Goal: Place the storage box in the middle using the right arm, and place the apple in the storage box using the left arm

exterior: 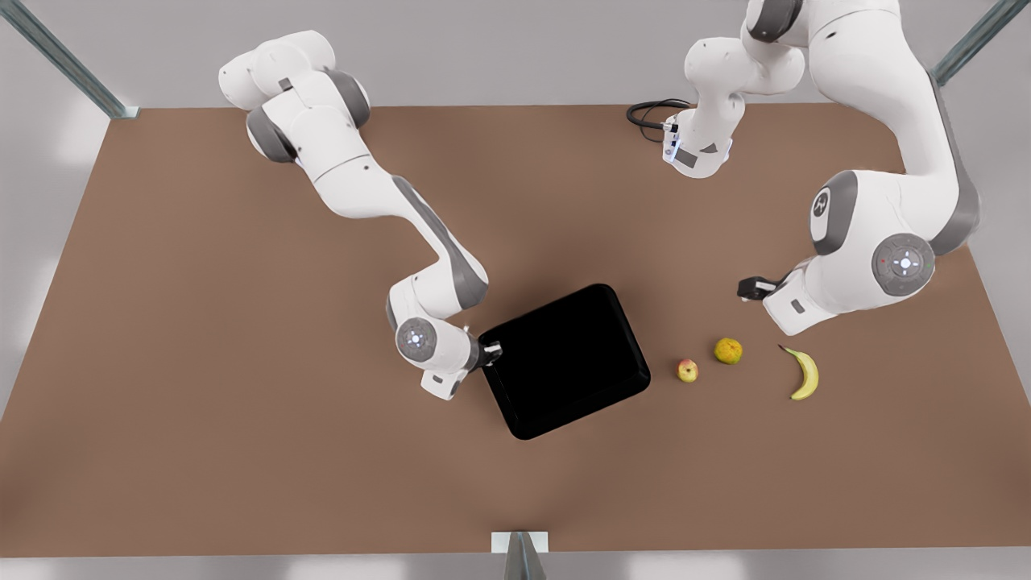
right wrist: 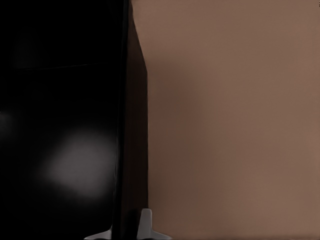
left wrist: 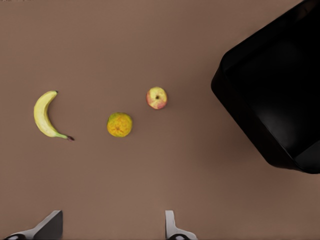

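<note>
My right end effector (exterior: 493,352) is clamped on the rim of the storage box (exterior: 564,360), at the corner toward the front view's left; in the right wrist view one fingertip (right wrist: 145,222) sits just outside the black wall, with the wall pinched between the fingers. The storage box is held a little above the bench (exterior: 201,362), turned at an angle, near the middle. My left end effector (exterior: 751,288) hangs above the bench on the front view's right, released, its two fingers (left wrist: 172,227) spread wide with nothing between them. From its wrist camera I see the apple (left wrist: 157,97) resting on the bench, apart from the storage box and just beside a yellow-green round fruit (left wrist: 120,124), with a banana (left wrist: 46,115) beyond that. In the front view the apple (exterior: 687,370) lies between the storage box and the yellow-green fruit, none of them touching.
</note>
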